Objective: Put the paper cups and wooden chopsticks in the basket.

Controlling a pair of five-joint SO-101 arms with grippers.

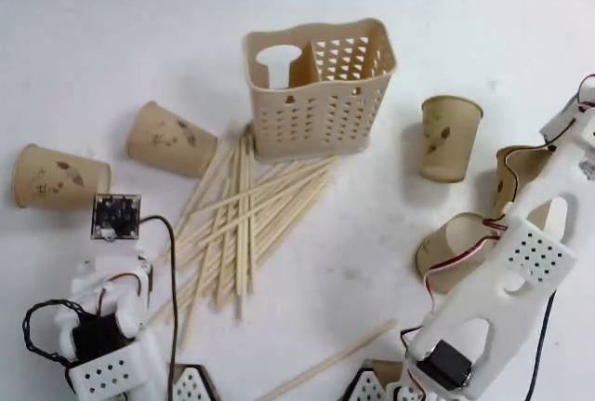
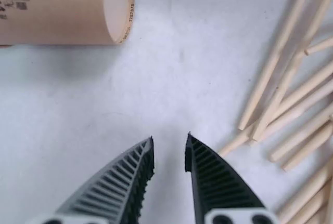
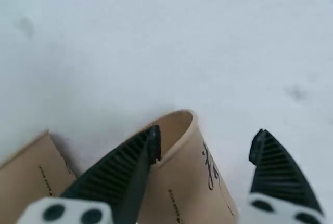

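Wooden chopsticks (image 1: pixel 244 215) lay fanned at 7 o'clock of the basket (image 1: pixel 321 85), two paper cups (image 1: pixel 172 138) on their sides at its 9 o'clock, right claw (image 3: pixel 207 135) spread astride the rim of a third cup (image 3: pixel 182 182), left claw (image 2: pixel 169 143) narrowly parted above the table (image 2: pixel 156 78), holding nothing

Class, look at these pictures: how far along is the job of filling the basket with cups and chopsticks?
Done: nothing; the basket looks empty. In hand: the right tool is open around a cup lying on its side, and the left tool is open over bare table. Left: all five cups and the chopsticks, out on the table.
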